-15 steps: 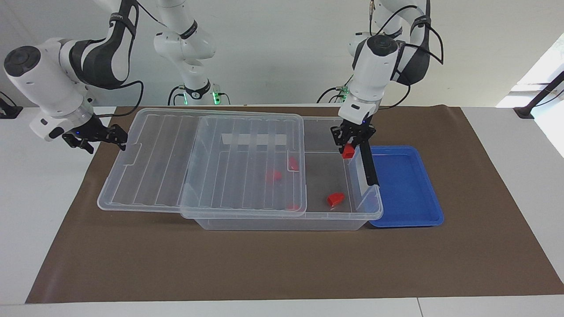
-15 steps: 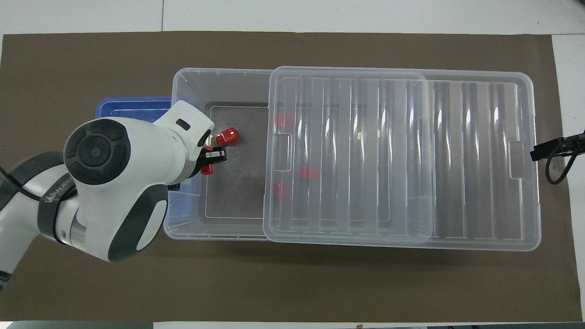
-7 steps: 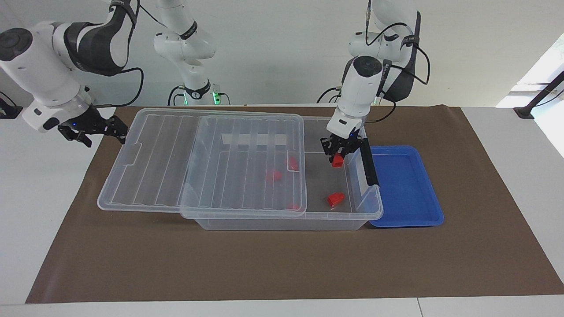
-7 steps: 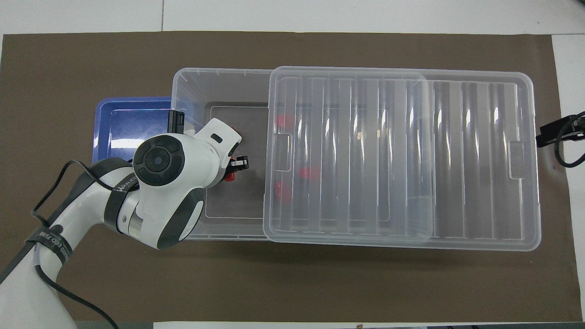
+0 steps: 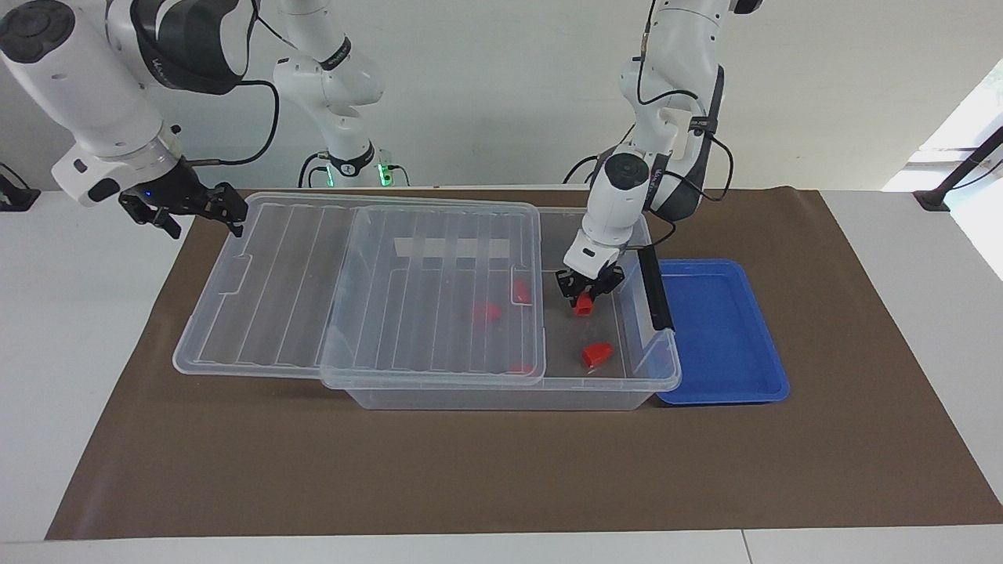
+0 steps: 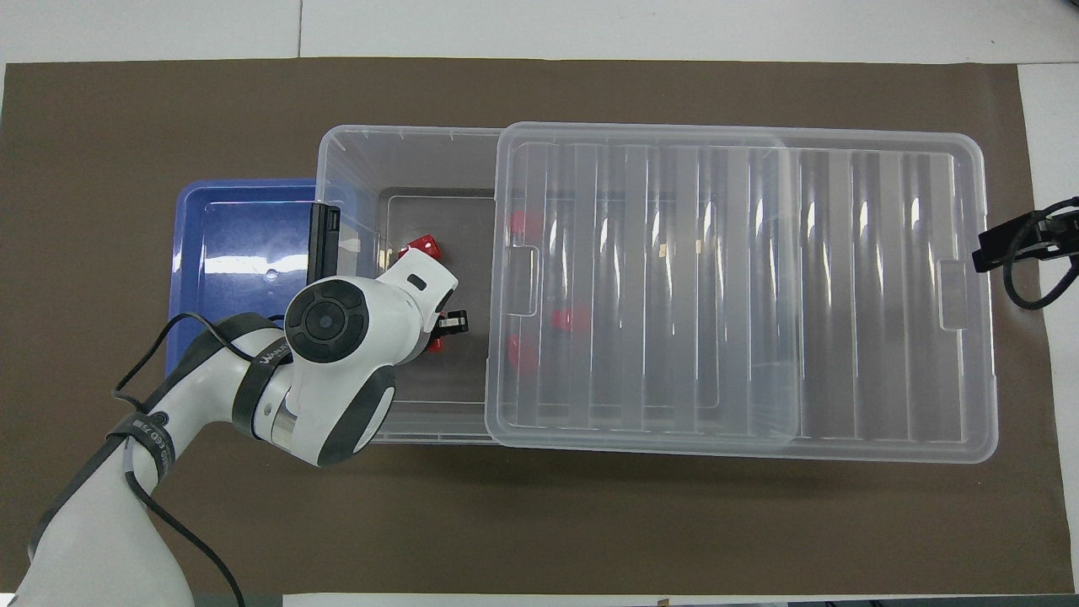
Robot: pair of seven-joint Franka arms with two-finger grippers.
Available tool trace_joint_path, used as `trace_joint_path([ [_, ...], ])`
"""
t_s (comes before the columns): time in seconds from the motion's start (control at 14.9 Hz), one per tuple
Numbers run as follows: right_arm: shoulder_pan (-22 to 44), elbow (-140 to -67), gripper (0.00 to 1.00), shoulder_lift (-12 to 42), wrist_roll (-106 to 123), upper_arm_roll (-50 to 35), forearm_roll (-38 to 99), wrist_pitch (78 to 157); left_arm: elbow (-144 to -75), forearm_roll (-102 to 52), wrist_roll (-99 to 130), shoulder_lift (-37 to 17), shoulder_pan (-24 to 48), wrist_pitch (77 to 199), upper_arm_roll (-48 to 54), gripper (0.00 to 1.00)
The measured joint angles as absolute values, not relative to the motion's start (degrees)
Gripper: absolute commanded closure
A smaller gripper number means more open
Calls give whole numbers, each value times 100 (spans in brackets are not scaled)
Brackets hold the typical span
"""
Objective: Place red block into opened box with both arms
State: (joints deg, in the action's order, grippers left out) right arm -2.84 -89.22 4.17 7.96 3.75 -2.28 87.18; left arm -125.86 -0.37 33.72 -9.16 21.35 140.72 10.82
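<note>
My left gripper (image 5: 584, 296) is shut on a small red block (image 5: 582, 308) and hangs low inside the uncovered end of the clear box (image 5: 501, 396), just above its floor. From overhead the left gripper (image 6: 448, 324) shows with the red block (image 6: 436, 344) peeking out under the wrist. The ribbed lid (image 5: 274, 290) lies slid toward the right arm's end, covering most of the box (image 6: 405, 131). My right gripper (image 5: 196, 213) is open and empty, in the air beside the lid's end; only its tip (image 6: 1003, 249) shows overhead.
A loose red block (image 5: 597, 354) lies on the bare box floor, and others (image 5: 486, 313) sit under the lid. The black latch handle (image 5: 654, 290) stands on the box's end wall. A shallow blue tray (image 5: 721, 329) lies beside that end. The white base of my right arm stands at the back.
My left gripper has come down from over the box's end wall into the box, carrying the red block toward the lid's edge. The right gripper has lifted and shifted slightly toward the lid.
</note>
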Motion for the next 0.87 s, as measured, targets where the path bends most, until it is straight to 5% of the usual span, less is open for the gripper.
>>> trace_joint_path([
  [0.07,-287,-8922,0,417,796,384,-228,8718,-12586,-37,3382,-946,2163,14107,1082,12],
  [0.13,-289,-8922,0,417,796,391,-228,8718,-12586,-37,3391,-958,2182,14123,1082,0],
  [0.47,-289,-8922,0,418,796,398,-228,8704,-12447,-37,3402,-865,2197,13889,1052,0],
  [0.87,-288,-8921,0,418,796,397,-228,8702,-11787,-37,3431,-4,2019,12344,947,0],
])
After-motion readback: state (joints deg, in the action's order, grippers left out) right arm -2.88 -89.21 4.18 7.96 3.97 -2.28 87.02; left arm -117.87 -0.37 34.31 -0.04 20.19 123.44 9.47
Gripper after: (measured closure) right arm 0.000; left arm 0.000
